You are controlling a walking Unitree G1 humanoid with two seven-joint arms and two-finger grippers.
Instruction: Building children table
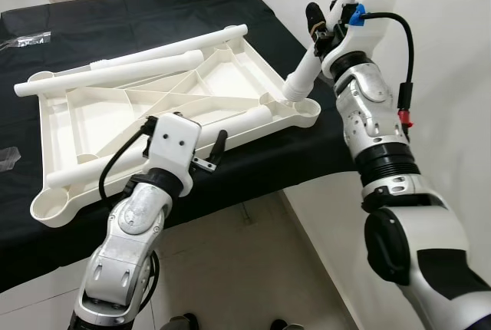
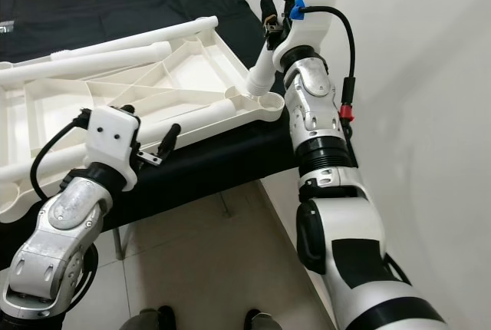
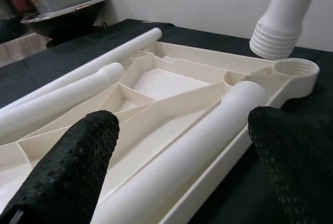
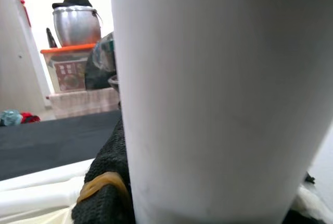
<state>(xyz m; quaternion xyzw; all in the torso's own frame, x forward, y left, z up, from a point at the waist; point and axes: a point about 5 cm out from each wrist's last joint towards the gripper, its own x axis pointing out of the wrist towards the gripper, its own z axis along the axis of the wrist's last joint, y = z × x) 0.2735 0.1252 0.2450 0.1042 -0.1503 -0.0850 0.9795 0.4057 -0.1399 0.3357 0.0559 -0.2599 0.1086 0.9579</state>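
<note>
Right, left eye view: my right gripper [image 1: 326, 27] has its jaws clamped round a white table leg [image 1: 322, 54], threaded end hanging just over the corner socket [image 1: 305, 106] of the upturned tabletop [image 1: 153, 115]. The tabletop lies on the black-covered worktop [image 1: 153, 8], that corner close to the worktop edge. Main risk as I judge it: the leg comes in tilted, so the thread could cross or skid off the socket rim, and a push there could shove the whole tabletop toward the edge. Three more legs lie in or across the tabletop's ribbed underside: one along the far rim [image 1: 130, 57], one beside it [image 1: 115, 73], one along the near side [image 1: 169, 142].

Right eye view: same scene. My left gripper [image 2: 165, 146] hovers just off the near rim, holding nothing, not bracing the tabletop, so nothing stops it sliding if I press down.

Left wrist view: left jaws spread wide, empty, both fingertips [image 3: 67, 166] either side of the near loose leg [image 3: 182, 151]. The held leg's ribbed end [image 3: 273, 39] sits above and slightly off-centre from the threaded socket [image 3: 295, 67], not yet engaged.

Right wrist view: the held leg [image 4: 218, 94] is pressed against a black finger. Behind, a clear lidded box [image 4: 70, 67] with a steel pot [image 4: 77, 25] on top; contents too unclear to tell.
</note>
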